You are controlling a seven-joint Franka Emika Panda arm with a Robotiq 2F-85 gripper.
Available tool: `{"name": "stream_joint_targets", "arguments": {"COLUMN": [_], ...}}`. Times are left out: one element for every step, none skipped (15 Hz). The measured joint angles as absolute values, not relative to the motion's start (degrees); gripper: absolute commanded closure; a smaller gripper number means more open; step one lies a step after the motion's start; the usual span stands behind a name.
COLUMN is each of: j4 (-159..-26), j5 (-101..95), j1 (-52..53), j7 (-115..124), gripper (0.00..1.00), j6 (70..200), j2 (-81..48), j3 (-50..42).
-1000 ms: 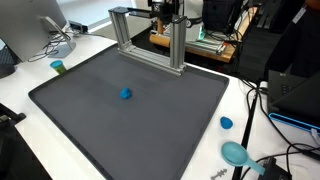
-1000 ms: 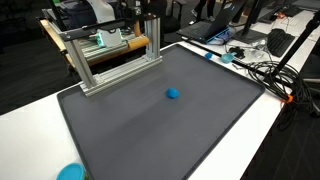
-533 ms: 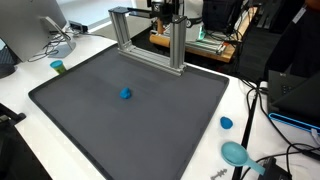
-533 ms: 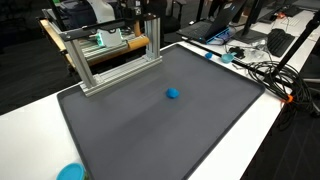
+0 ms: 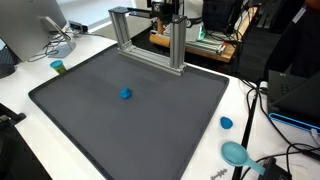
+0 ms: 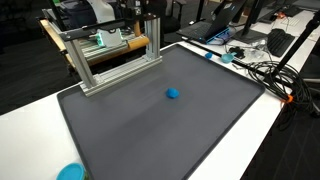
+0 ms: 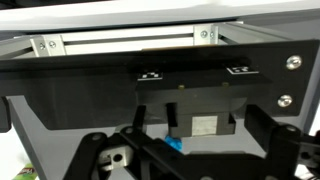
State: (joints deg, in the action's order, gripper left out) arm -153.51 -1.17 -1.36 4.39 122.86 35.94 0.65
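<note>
The jaws stand wide apart and hold nothing; in the wrist view they face the metal frame (image 7: 120,42). The blue ball (image 5: 125,94) lies near the middle of the dark mat (image 5: 80,120) on the desk (image 5: 22,95), apart from the frame

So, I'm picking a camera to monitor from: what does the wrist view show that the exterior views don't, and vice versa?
Only the wrist view: the open tool up close, before a black panel. Only the exterior views: the whole grey mat and a teal cup beside it. Both: the aluminium frame; the wrist's blue speck may be the mat's blue object.
</note>
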Motion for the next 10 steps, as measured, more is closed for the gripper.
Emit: {"name": "stream_joint_targets", "arguments": {"j4": [-153.51, -153.51, -153.51, -153.51, -153.51, -153.51, -153.51, -153.53, -153.57, -153.62], "j5": [-1.23, -1.24, -1.26, -1.26, -1.27, -1.29, -1.34, -1.43, -1.51, -1.55], "j1": [-1.37, -1.38, -1.38, -1.38, -1.38, -1.38, -1.39, -1.43, -1.47, -1.50], "j7": [4.55, 4.83, 5.10, 5.29, 5.45, 5.57, 5.71, 6.04, 6.37, 6.59], "gripper": [0.00, 0.00, 0.00, 0.01, 0.04, 0.04, 0.09, 0.13, 0.19, 0.19], "j6": [122.86, 122.86, 122.86, 122.86, 122.86, 122.86, 122.86, 122.86, 122.86, 122.86], "j2": [35.93, 35.91, 35.91, 35.91, 35.91, 35.93, 35.93, 35.93, 35.93, 35.94], "j3": [0.79, 0.97, 1.15, 1.32, 1.45, 1.55, 1.61, 1.68, 1.74, 1.78]}}
